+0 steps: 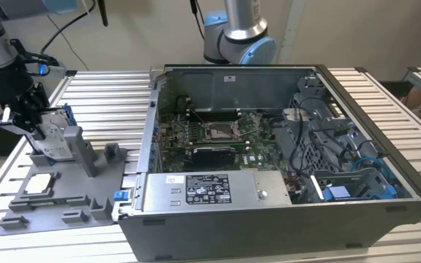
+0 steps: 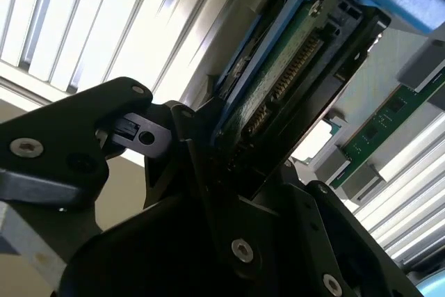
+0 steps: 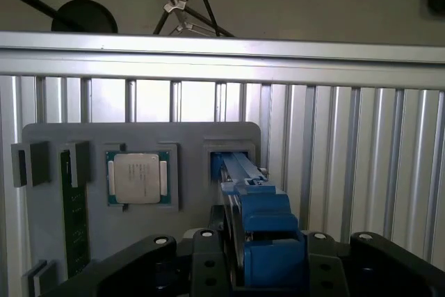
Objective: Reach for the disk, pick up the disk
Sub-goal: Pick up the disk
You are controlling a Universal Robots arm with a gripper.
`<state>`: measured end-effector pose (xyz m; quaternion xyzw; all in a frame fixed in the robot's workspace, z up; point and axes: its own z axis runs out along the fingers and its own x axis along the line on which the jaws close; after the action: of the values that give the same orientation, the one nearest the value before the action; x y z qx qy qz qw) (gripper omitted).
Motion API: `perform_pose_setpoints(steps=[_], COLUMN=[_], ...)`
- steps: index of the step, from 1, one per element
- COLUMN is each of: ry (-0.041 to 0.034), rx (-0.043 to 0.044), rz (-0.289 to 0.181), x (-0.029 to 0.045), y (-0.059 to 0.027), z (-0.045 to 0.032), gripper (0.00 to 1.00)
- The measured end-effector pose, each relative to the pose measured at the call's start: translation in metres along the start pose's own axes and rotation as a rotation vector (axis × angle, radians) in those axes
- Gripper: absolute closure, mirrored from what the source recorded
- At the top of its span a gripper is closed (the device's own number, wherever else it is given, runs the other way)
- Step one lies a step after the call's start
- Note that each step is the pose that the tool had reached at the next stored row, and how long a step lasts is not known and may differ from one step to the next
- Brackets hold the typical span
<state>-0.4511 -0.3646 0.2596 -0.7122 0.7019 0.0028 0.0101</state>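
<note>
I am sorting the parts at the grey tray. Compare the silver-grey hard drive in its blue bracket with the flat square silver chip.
The silver-grey hard drive in its blue plastic bracket stands on edge; the flat square silver chip lies flat in its recess. The drive is clearly larger than the chip. The drive is held in the gripper; the chip lies free. Both are silver metal, at the grey plastic tray.

Soft, even room light fills the exterior view, leaving the inside of the computer case (image 1: 269,235) shaded. In the second wrist view the table (image 2: 69,19) slats glare almost white, while the disk (image 2: 285,81) sits in shadow.
</note>
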Motion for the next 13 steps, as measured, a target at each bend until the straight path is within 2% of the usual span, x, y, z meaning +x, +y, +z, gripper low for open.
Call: perform_pose_setpoints(steps=[2,3,5,6,8,13], ry=[0.0003,0.0031,0.0204,0.0224,0.0146,0.0142], rx=[0.0000,-0.0001,-0.0008,-0.0007,-0.0005,-0.0003], rz=[0.000,0.000,0.000,0.000,0.000,0.000], x=[0.0000,0.0000,0.0000,0.0001,0.0001,0.0000], y=[0.0000,0.0000,0.0000,0.0000,0.0000,0.0000], z=[0.0000,-0.0001,-0.0003,-0.0002,-0.0002,-0.0001], gripper=[1.00,1.00,1.00,1.00,1.00,1.00])
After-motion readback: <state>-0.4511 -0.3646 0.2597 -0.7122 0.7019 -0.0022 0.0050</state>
